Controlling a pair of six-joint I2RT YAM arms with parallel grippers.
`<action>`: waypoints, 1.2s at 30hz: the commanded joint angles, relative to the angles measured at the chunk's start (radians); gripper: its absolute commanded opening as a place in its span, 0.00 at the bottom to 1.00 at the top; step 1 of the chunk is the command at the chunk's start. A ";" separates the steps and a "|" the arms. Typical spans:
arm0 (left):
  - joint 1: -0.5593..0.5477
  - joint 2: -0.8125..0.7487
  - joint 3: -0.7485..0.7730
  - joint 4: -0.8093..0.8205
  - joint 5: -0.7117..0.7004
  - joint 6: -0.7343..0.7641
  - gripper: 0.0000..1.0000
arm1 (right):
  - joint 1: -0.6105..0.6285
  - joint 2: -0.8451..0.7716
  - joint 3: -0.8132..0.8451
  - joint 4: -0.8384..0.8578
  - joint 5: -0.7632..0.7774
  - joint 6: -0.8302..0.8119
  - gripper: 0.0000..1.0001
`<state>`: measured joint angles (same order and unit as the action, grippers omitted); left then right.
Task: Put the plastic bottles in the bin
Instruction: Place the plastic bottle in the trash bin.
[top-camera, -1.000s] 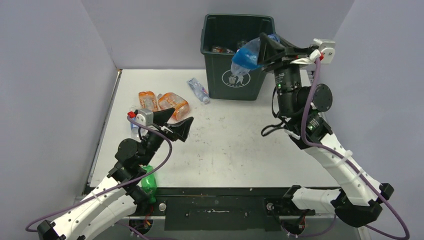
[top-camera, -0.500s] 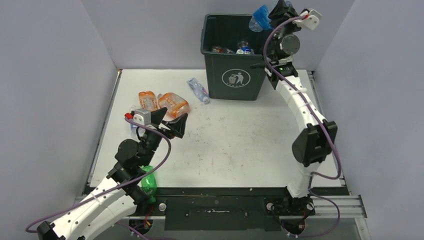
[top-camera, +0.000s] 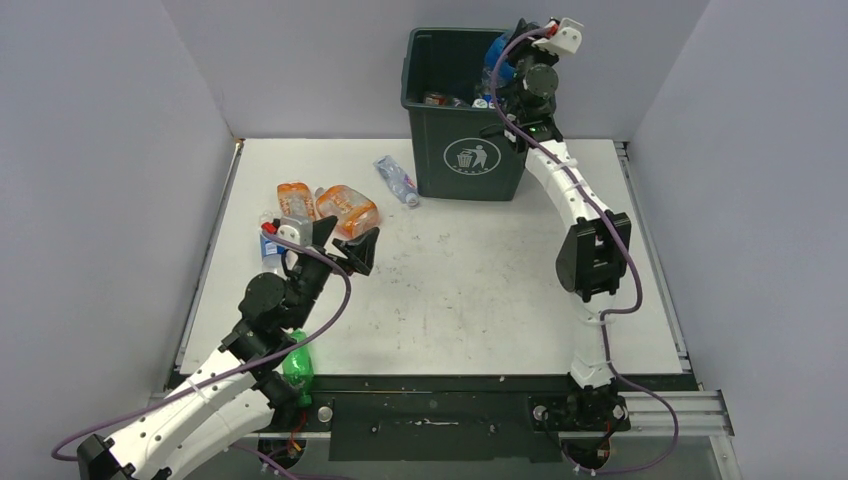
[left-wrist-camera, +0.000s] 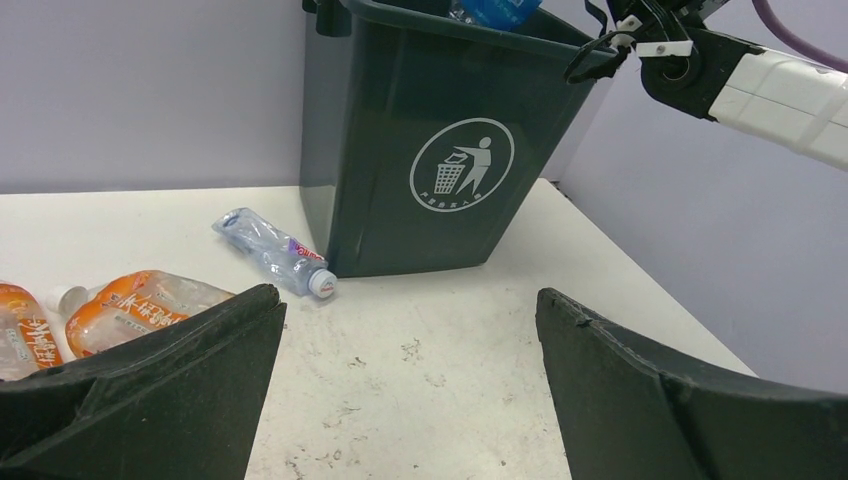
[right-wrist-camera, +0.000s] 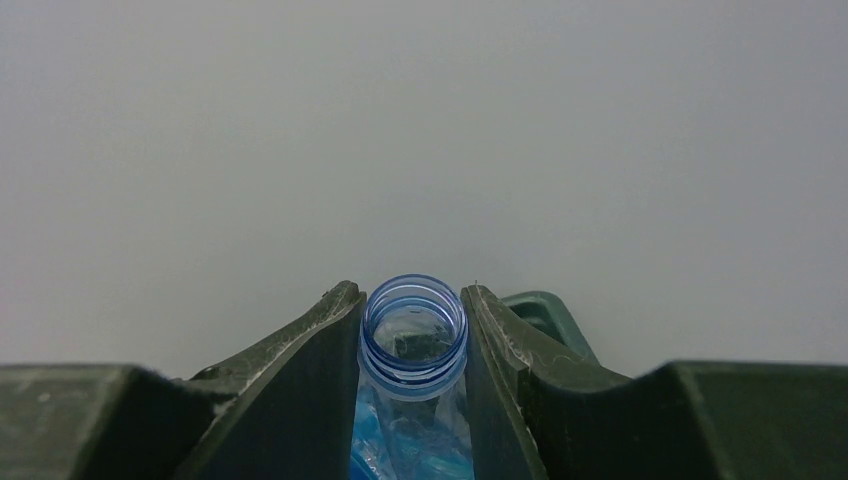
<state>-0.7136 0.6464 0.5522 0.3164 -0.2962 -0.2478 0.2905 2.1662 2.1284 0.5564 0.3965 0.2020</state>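
Observation:
The dark green bin (top-camera: 470, 150) stands at the table's back, its white logo (left-wrist-camera: 462, 165) facing me; several bottles lie inside. My right gripper (top-camera: 516, 40) is over the bin's right rim, shut on the neck of a blue capless bottle (right-wrist-camera: 414, 330); the bottle (top-camera: 498, 50) hangs over the bin's opening. My left gripper (top-camera: 345, 245) is open and empty above the table's left part. Two orange bottles (top-camera: 330, 206) lie just beyond it. A clear bottle (top-camera: 396, 180) lies by the bin's left front corner. A green bottle (top-camera: 297, 366) lies at the near edge.
Another clear bottle with a blue label (top-camera: 268, 248) lies at the table's left side, partly behind my left arm. Purple-grey walls close in the table on the left, back and right. The left wall stands close to the orange bottles.
My right arm has moved back and down, carrying the blue bottle lower over the bin's opening. My left gripper has shifted slightly.

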 joint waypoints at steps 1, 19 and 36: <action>0.002 0.005 0.009 0.024 0.005 0.017 0.96 | 0.007 0.031 0.081 -0.087 -0.044 0.018 0.05; 0.002 0.004 0.015 0.016 0.019 0.019 0.96 | 0.023 -0.068 0.180 -0.207 -0.212 0.220 0.88; 0.005 0.022 0.068 -0.130 -0.403 0.084 0.96 | 0.331 -0.791 -0.942 0.070 -0.340 0.320 0.91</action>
<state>-0.7116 0.6590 0.5598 0.2234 -0.5323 -0.2092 0.6014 1.4509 1.4143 0.5381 0.0803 0.4358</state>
